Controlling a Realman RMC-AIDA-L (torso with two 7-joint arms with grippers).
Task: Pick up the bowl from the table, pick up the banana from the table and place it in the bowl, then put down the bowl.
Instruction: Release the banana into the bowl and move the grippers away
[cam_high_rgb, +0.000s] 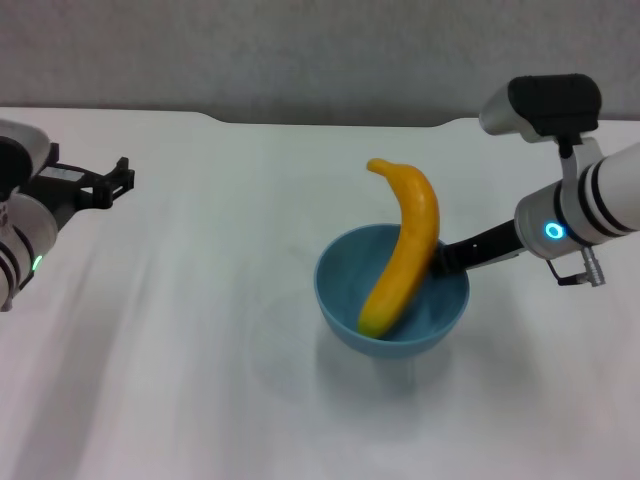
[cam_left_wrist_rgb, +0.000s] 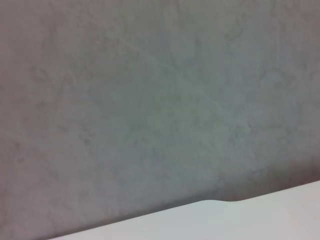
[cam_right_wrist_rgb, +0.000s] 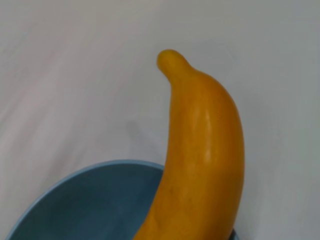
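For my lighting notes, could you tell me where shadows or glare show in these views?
Head view: a soft shadow on the table beneath the bowl. Right wrist view: a pale sheen along the banana. Left wrist view: a grey wall, slightly darker just above the strip of white table at the bottom.

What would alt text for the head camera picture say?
A yellow banana leans in a light-blue bowl on a white table, its top sticking out over the rim. The right tool is at the bowl's rim; the left tool waits far left.
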